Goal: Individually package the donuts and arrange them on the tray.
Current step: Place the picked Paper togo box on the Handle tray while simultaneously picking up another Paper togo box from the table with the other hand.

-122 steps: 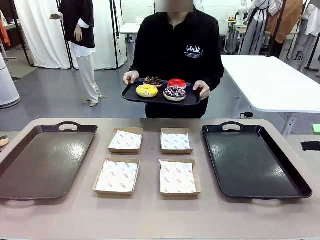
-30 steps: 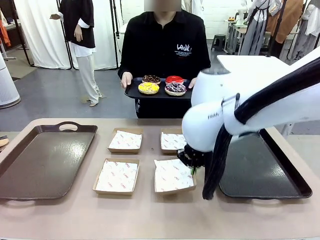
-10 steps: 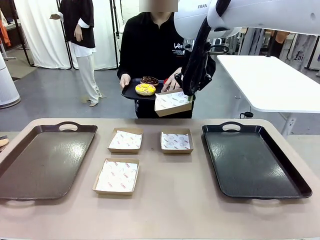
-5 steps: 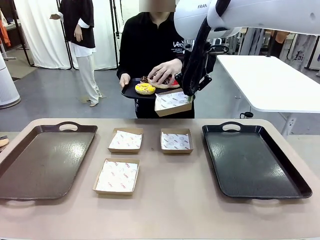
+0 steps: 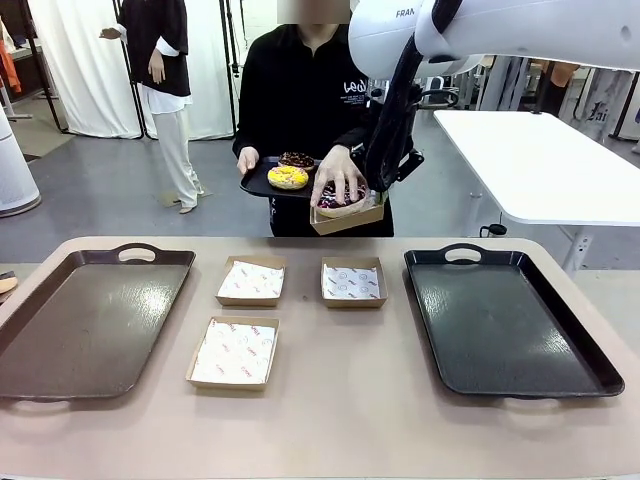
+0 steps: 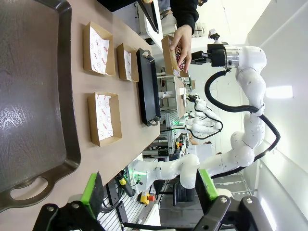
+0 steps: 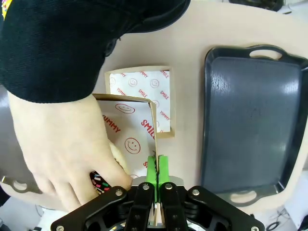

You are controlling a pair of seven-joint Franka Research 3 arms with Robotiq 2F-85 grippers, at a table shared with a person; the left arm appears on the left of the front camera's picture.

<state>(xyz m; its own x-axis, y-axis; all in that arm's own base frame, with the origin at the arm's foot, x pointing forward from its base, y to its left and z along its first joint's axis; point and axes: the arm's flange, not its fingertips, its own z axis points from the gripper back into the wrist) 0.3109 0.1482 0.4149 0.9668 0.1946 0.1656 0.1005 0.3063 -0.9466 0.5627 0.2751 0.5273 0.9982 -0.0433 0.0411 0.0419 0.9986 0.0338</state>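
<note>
Front view: the right gripper [image 5: 384, 188] hangs in the air past the far edge of the table [image 5: 320, 425]. Its fingers are clamped on the side wall of a paper-lined cardboard box [image 5: 352, 216]. The person's hand [image 5: 338, 175] covers the sprinkled chocolate donut [image 5: 332, 200] and holds it inside that box. Whether the donut already rests on the paper I cannot tell. Just beside the box, the person holds a small serving tray [image 5: 258, 186] that carries the yellow donut [image 5: 287, 177] and the dark donut [image 5: 297, 160]. On the table, three more lined boxes [image 5: 250, 281] lie between a brown tray [image 5: 60, 340] on the left and a black tray [image 5: 500, 330] on the right.

Left wrist view: the left gripper [image 6: 149, 174] has its green-padded fingers spread wide with nothing between them. It is off to the side, not above the brown tray, well apart from the boxes. Farther off, the hand is over the box that the right arm holds up.

Right wrist view: the green pads [image 7: 151, 169] are pressed together on the box's thin wall. The hand fills much of the box, and the donut's sprinkles peek out under its fingers. One table box and the black tray lie below.
</note>
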